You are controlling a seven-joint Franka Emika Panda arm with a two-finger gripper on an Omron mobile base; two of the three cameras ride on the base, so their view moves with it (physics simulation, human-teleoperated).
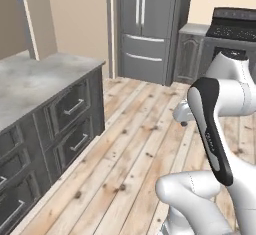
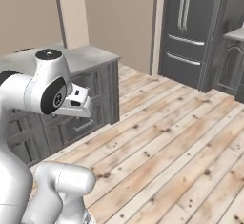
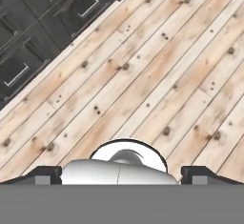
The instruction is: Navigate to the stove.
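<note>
The stove (image 1: 234,28) stands at the far right across the kitchen, a dark range with a black cooktop and a raised back panel. My own arm covers its lower front. It is still some way off over the wooden floor. My gripper (image 3: 122,174) points down at the floor planks. Its two dark fingertips (image 3: 45,173) sit far apart with nothing between them, so it is open. The arm is folded close above the base.
A grey double-door fridge (image 1: 142,29) (image 2: 190,32) stands against the back wall, left of the stove. A grey-topped island with dark drawers (image 1: 35,79) (image 2: 81,56) runs along my left side. A dark cabinet (image 1: 190,54) sits between fridge and stove. Wooden floor (image 1: 135,144) stretches ahead.
</note>
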